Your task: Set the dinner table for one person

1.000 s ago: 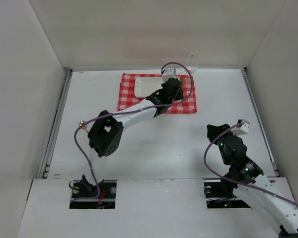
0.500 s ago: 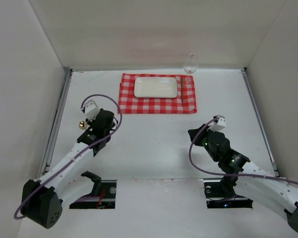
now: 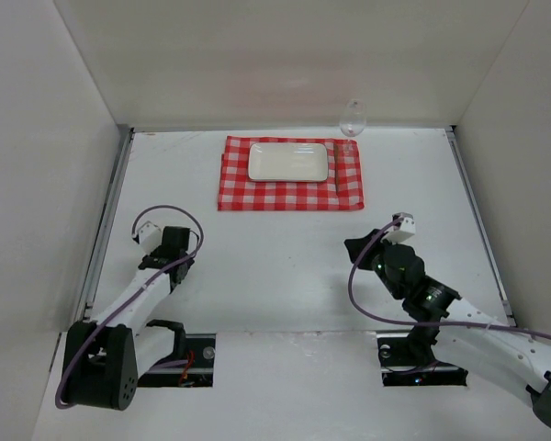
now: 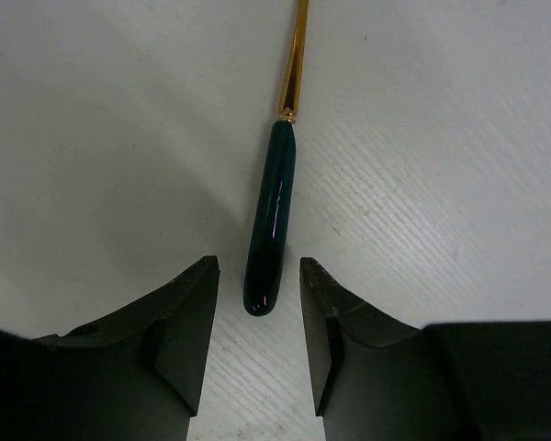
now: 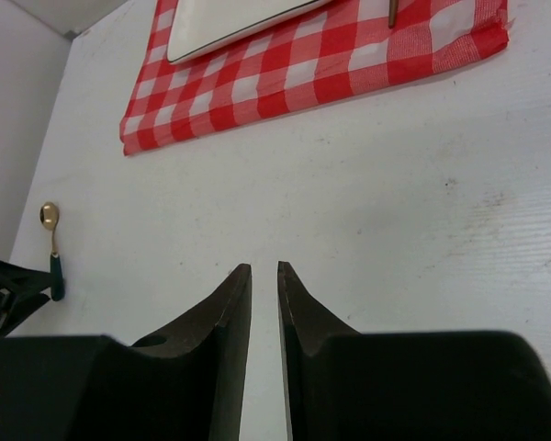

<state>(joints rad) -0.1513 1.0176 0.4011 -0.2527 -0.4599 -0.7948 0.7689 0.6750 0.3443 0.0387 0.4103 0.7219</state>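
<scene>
Bench [image 3: 285, 248]: the large matte white surface to be set for dinner. It lies under both sets of jaws and carries every item.

Checked cloth [image 3: 289, 188]: spread flat, well ahead of both sets of jaws. Judged to be in place.

White plate [image 3: 288, 161]: lies on the cloth, well beyond the right jaws. Judged to be in place.

Wine glass [image 3: 352, 118]: upright, past the far right corner of the cloth and farthest from either set of jaws.

Left gripper [image 4: 257, 276]: jaws moderately apart and holding nothing. They are low over the bench.

Right gripper [image 5: 264, 271]: jaws narrow, only a thin slit between them, and empty. Bare bench lies just ahead of them.

Spoon [image 4: 271, 220]: green handle and gold stem, flat on the bench. The butt of its handle sits between the tips of the left jaws, with a gap on each side. It is far off to the left of the right jaws and well apart from the cloth.

Slim utensil [image 3: 338, 163]: lies on the cloth just beside the plate. It is too small to say whether it is a knife or a fork.

Assessment: the setting is largely laid. The spoon is outstanding, and I judge it the item in hand. It remains to be gripped, carried and laid beside the plate.
</scene>
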